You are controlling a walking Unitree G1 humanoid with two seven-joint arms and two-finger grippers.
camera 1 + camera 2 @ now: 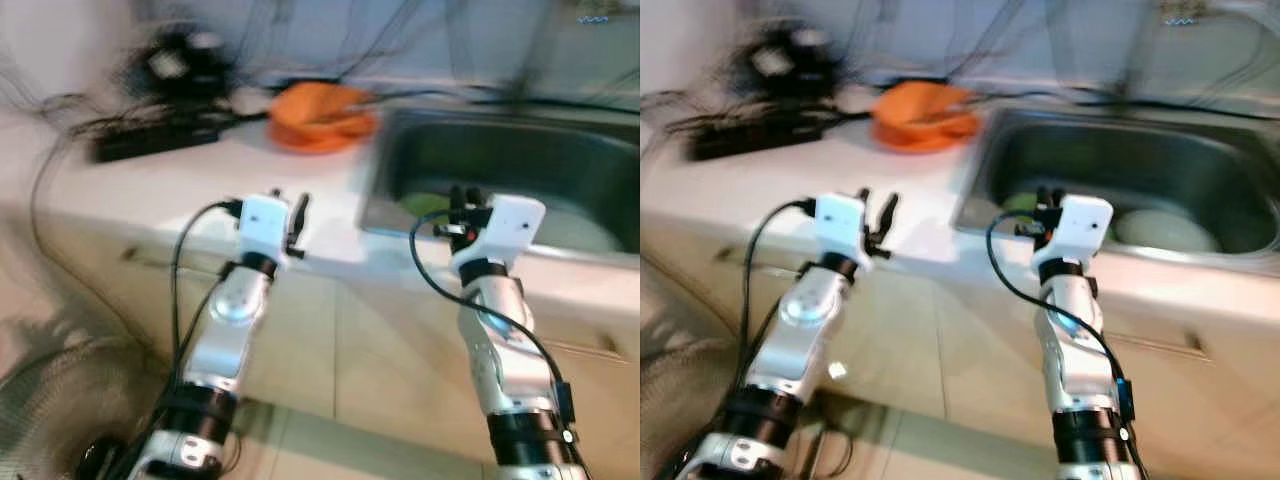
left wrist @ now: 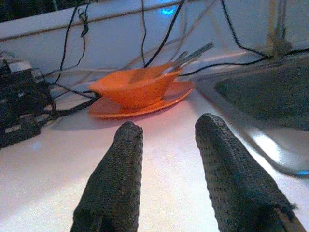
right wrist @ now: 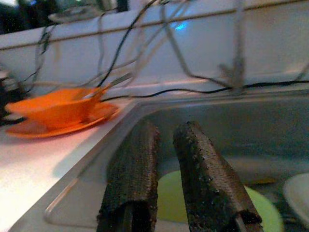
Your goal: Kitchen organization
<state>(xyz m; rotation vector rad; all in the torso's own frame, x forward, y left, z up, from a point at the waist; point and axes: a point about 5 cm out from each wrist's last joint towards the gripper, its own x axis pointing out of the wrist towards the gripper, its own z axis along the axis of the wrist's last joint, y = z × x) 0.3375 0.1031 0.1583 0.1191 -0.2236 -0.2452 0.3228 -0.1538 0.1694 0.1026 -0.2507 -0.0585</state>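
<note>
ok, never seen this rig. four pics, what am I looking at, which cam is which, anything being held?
It's a humanoid robot standing at a kitchen counter. The two wide, blurry pictures come from a stereo camera on its head, looking down past its two silver arms. The other two come from cameras on each wrist, looking along that gripper's two black fingers.

The left gripper is over the white countertop, fingers apart, nothing between them. The right gripper is at the front edge of the steel sink, fingers a little apart, also holding nothing.

On the counter sit an orange bowl on an orange plate, with utensils sticking out of the bowl, plus dark electronics and cables. In the sink lie a green plate and a white dish.
</note>
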